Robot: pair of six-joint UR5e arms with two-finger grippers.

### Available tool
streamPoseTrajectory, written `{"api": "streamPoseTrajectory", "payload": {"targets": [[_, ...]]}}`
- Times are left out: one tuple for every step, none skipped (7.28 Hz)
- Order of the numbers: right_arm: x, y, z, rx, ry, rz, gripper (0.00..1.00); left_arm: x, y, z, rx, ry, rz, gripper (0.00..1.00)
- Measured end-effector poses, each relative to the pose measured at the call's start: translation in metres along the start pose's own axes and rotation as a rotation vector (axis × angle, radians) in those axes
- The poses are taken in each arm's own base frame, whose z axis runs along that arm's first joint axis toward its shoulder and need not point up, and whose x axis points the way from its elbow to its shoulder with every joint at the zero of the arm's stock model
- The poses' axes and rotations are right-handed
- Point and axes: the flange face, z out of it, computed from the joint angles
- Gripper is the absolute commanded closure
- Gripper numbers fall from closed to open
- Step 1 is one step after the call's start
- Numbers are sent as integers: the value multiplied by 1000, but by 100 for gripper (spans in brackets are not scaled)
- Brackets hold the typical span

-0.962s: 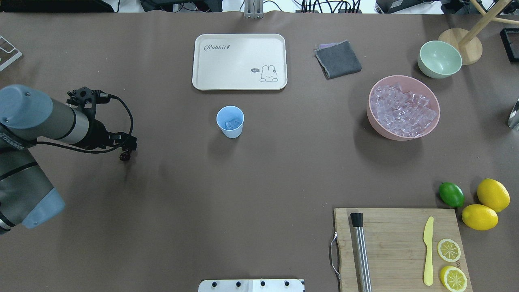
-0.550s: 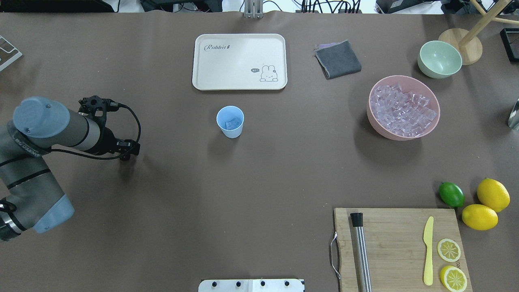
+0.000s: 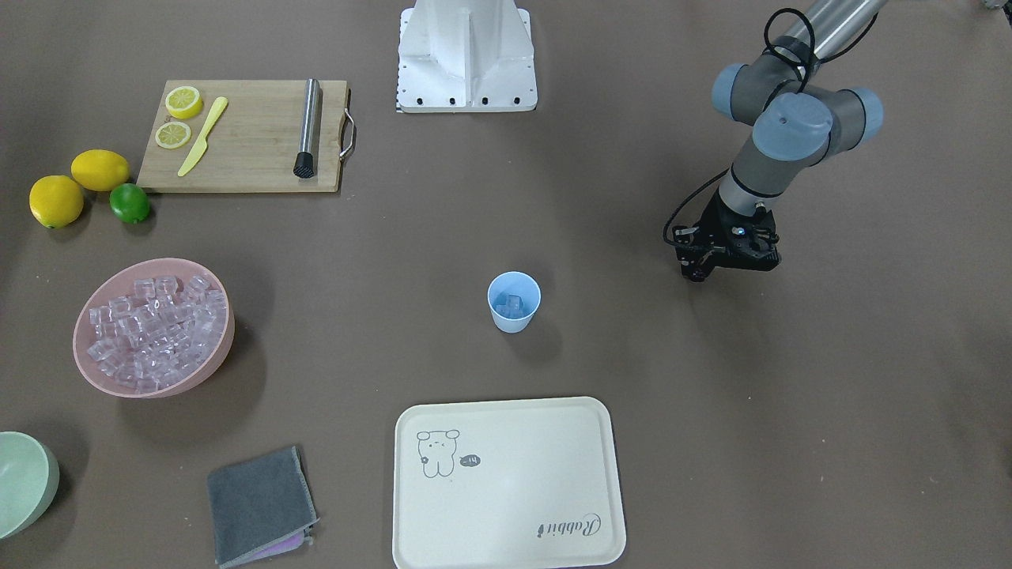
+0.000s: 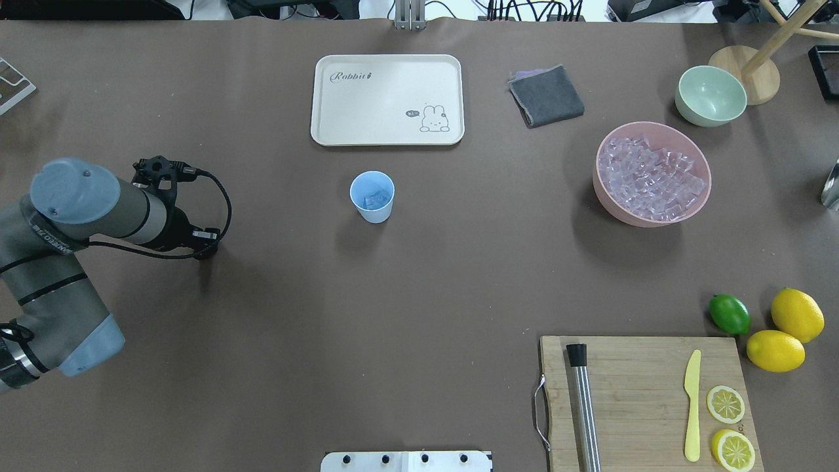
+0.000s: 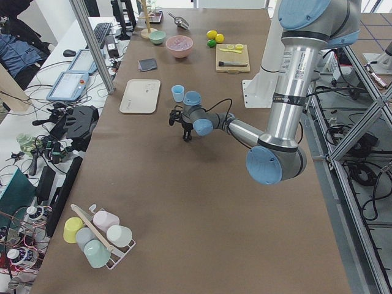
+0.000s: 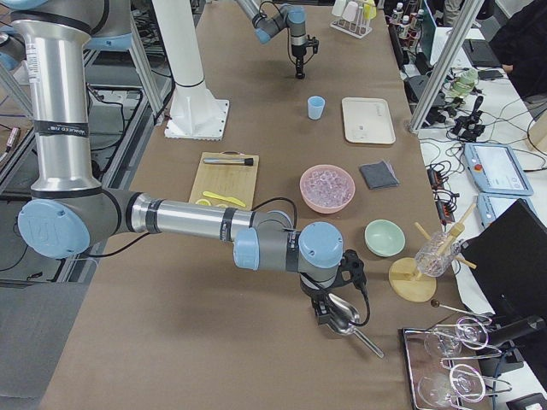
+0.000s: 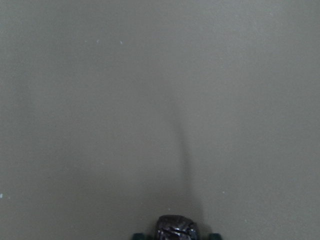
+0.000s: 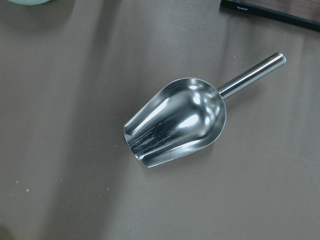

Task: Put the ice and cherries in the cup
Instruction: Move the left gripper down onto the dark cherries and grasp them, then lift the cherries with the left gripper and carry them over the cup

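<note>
Left arm edged toward light-blue cup, left claw pinching glossy near-black cherries — right claw wide open

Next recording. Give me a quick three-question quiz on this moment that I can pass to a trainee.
1. True or false: the cup has ice in it.
2. Where is most of the ice? A: green bowl. B: pink bowl. C: tray.
3. Fill in: the dark round thing between the jaws of the left gripper, at the bottom of its wrist view, is one of the ____.
Key: 1 true; 2 B; 3 cherries.
</note>
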Motion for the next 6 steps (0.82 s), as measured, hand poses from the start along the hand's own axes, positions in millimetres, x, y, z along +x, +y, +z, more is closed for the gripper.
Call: {"api": "streamPoseTrajectory", "payload": {"targets": [[0,1,0,0,-2,1,0,1,-7,-12,3,15,-7,75],[0,3,0,1,-5,1,0,5,-23,-29,6,33,-25,75],[-1,5,1,2,-7,2,0,17,-47,-48,15,44,-48,75],[-1,7,1,1,-8,2,0,45,-74,-68,20,43,-77,75],[-1,6,1,2,-8,1,0,80,-98,-88,21,35,-110,75],[-1,7,1,1,-9,3,0,116,-115,-109,24,34,-153,75]]}}
